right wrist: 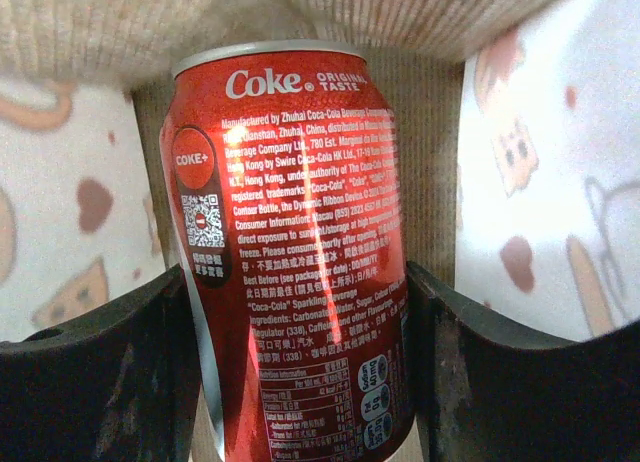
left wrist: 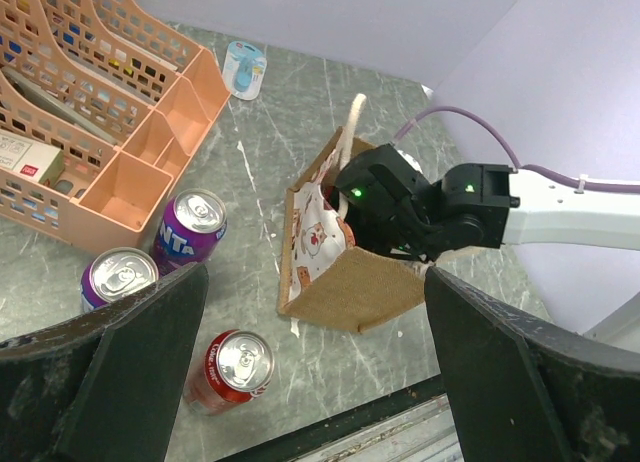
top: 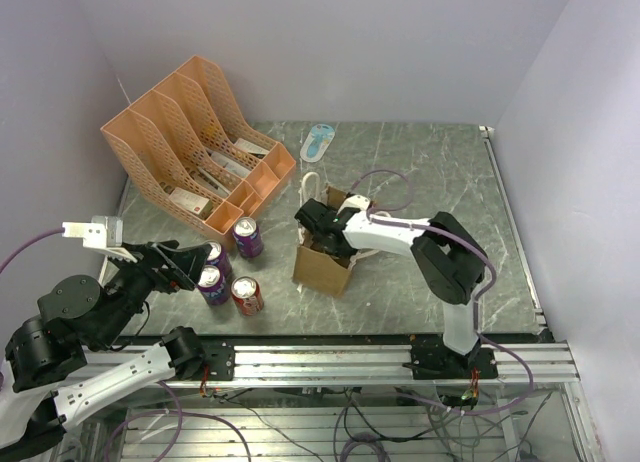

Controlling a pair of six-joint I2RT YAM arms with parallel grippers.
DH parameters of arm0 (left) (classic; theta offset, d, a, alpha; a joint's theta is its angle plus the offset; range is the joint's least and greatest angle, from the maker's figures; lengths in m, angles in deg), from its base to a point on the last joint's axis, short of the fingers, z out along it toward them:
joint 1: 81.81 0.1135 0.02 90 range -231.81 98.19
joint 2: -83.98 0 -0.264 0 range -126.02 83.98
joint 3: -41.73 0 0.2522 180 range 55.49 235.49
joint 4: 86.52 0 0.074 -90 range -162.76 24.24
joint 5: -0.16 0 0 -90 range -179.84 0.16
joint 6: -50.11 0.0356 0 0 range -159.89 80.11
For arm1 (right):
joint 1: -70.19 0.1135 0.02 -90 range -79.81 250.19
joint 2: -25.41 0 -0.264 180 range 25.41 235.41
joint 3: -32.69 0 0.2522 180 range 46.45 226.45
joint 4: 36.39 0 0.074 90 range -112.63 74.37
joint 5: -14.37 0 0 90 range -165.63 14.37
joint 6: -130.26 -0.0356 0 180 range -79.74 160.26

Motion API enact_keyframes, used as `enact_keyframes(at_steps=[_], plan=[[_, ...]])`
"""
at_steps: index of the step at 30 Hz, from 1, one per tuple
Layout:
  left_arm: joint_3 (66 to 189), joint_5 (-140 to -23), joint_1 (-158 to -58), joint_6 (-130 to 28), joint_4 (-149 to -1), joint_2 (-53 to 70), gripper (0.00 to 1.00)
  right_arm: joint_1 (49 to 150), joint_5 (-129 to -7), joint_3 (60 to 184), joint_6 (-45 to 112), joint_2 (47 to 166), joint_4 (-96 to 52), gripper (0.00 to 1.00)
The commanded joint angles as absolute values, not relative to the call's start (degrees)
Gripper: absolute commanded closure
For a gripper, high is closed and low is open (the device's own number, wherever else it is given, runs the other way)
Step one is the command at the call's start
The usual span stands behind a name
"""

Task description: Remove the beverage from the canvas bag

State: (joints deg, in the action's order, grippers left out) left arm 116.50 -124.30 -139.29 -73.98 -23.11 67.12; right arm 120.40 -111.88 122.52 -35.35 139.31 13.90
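The canvas bag [top: 322, 269] stands in the middle of the table, tan with cream handles; it also shows in the left wrist view [left wrist: 355, 282]. My right gripper [top: 320, 225] reaches down into its open top. In the right wrist view a red Coke can [right wrist: 290, 232] fills the space between my right gripper's [right wrist: 298, 282] two fingers, which press on both its sides, with the bag's printed lining around it. My left gripper [top: 185, 257] is open and empty, hovering at the near left over loose cans, its fingers wide apart in the left wrist view [left wrist: 315, 274].
Three purple cans [top: 247, 237] [top: 215, 257] [top: 210, 284] and a second red Coke can [top: 246, 295] stand left of the bag. An orange file rack [top: 190, 142] sits at the back left. A small blue-white object [top: 318, 140] lies at the back.
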Motion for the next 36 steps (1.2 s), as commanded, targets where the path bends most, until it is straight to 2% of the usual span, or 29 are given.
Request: enact_keyframes(at_steps=[1, 5, 7, 14, 21, 28, 36], plan=[[117.3, -124.4, -139.3, -74.5, -23.1, 67.4, 0.01, 119.7, -109.4, 116.7, -29.5, 131.3, 5.2, 0.87], [117.1, -124.2, -139.4, -74.6, -23.4, 67.1, 0.01, 119.7, -108.5, 111.3, -22.7, 124.1, -4.2, 0.98], [117.0, -124.1, -139.3, -74.7, -23.6, 67.0, 0.01, 119.7, -107.7, 109.6, -18.2, 121.5, -7.7, 1.00], [116.7, -123.9, -139.3, -74.7, -24.3, 66.3, 0.01, 119.7, -104.3, 106.2, -8.7, 114.8, -15.3, 1.00], [116.2, -123.7, -139.3, -74.7, -24.8, 65.7, 0.01, 119.7, -102.0, 97.3, -0.3, 105.6, -26.6, 1.00], [115.9, -123.2, -139.3, -74.9, -25.2, 65.2, 0.01, 119.7, -93.5, 93.3, 12.0, 98.7, -37.8, 1.00], [115.3, -121.9, -139.4, -75.4, -26.3, 64.4, 0.01, 119.7, -92.1, 94.8, 16.4, 93.4, -38.4, 1.00]])
